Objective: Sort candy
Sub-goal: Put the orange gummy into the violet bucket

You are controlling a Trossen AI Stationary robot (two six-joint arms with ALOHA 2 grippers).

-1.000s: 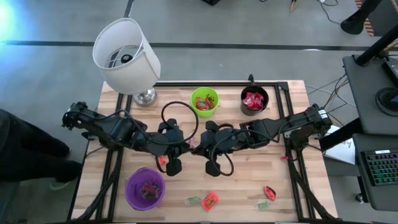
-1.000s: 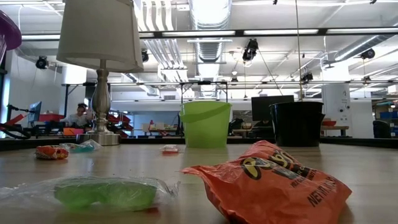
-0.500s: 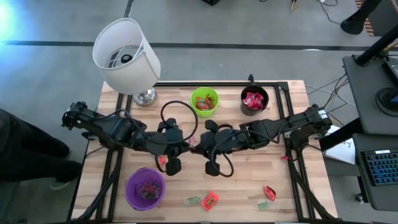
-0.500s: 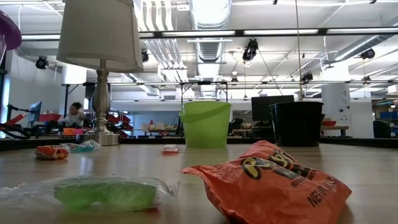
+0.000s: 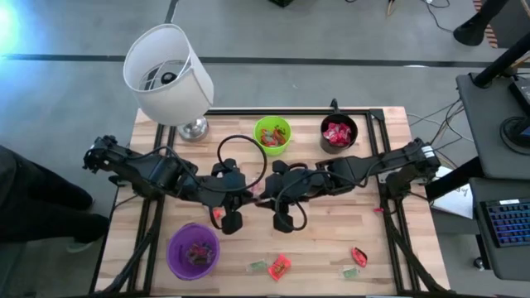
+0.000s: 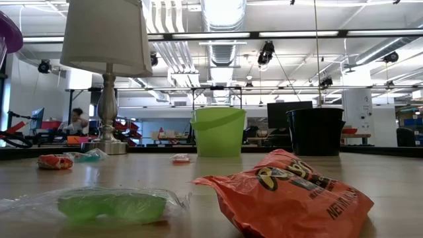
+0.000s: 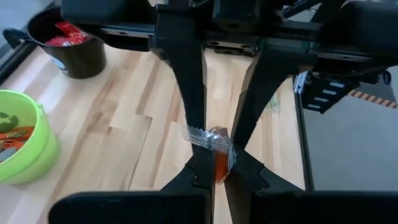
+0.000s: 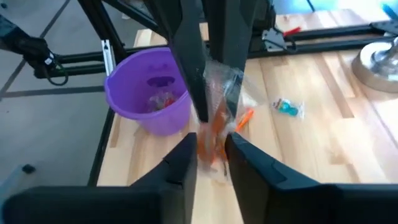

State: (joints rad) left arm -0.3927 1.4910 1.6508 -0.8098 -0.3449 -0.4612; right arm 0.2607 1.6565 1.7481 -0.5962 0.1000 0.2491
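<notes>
Both grippers meet above the table's middle, my left gripper coming from the left and my right gripper from the right. Between them is one orange candy in a clear crinkly wrapper, and only the left is shut on it. More candy lies loose near the table's near edge: an orange packet, a green sweet, a red one and another green one. A red sweet lies below the left gripper. My left gripper pinches the orange candy between its two fingertips, at the wrapper's end nearest it, coming level from the table's left. The candy is lifted clear of the table. My right gripper is opening to let go of the same candy at the opposite end, level from the table's right, while the wrapper still spans the two grippers.
Three cups stand on the table: green and black near the far edge, purple at the near left. A lamp stands at the far left corner. A blue sweet lies beyond the purple cup.
</notes>
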